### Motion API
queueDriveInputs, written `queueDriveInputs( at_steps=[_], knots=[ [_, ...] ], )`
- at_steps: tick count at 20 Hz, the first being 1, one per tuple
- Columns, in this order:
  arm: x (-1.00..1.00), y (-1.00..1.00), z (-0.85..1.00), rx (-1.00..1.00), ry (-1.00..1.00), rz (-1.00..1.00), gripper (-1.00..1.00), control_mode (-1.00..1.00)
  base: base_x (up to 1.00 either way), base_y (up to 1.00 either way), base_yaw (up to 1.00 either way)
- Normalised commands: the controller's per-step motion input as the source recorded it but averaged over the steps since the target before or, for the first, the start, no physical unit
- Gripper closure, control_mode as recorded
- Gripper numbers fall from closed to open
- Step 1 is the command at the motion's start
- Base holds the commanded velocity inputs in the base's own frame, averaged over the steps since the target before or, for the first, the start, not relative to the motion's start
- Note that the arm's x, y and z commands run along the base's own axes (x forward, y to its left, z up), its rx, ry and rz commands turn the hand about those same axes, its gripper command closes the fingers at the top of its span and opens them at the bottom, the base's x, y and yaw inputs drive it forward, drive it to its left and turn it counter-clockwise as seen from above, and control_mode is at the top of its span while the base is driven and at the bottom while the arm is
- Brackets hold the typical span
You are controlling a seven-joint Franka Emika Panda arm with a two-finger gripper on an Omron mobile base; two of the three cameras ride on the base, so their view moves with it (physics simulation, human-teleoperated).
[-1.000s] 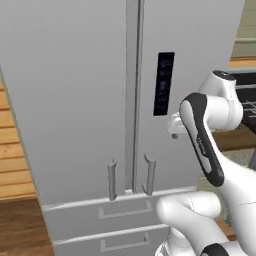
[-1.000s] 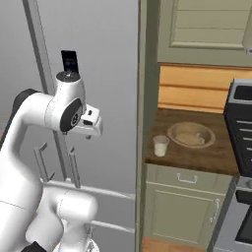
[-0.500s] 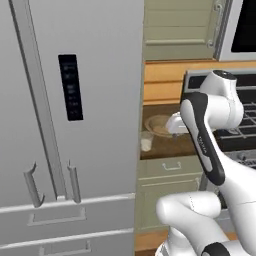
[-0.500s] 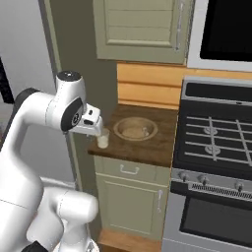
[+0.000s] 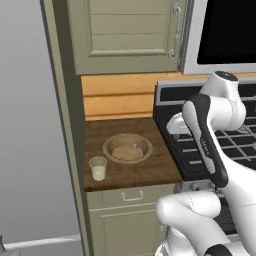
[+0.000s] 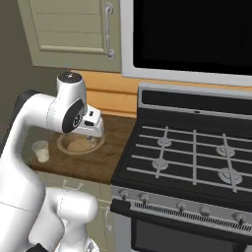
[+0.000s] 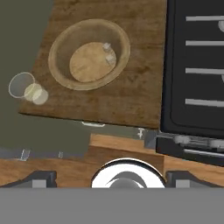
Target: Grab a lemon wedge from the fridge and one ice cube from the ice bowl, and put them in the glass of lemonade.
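Ice bowl (image 7: 89, 54) on counter (image 7: 131, 100), glass of lemonade (image 7: 26, 89) just beside it, stove (image 7: 197, 65) opposite; hand's finger spacing unclear.

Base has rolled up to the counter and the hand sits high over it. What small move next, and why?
Probably lower the hand toward the ice bowl. The hand view looks straight down on it, with small clear ice cubes at its right side and the glass of lemonade standing apart beside it. The fingers hold nothing and are far above the counter.
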Motion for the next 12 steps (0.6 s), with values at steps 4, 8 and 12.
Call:
queueDriveInputs(
  at_steps=[4, 8, 12],
  knots=[
    [0.19, 0.02, -0.19, 0.0, 0.06, 0.0, -1.0, -1.0, 0.52, -0.02, -0.06],
    [0.91, 0.72, -0.72, -0.14, 0.25, 0.01, -1.0, -1.0, 0.0, 0.0, 0.0],
    [0.6, 0.95, -0.78, -0.21, 0.27, 0.19, -1.0, -1.0, 0.0, 0.0, 0.0]
  ],
)
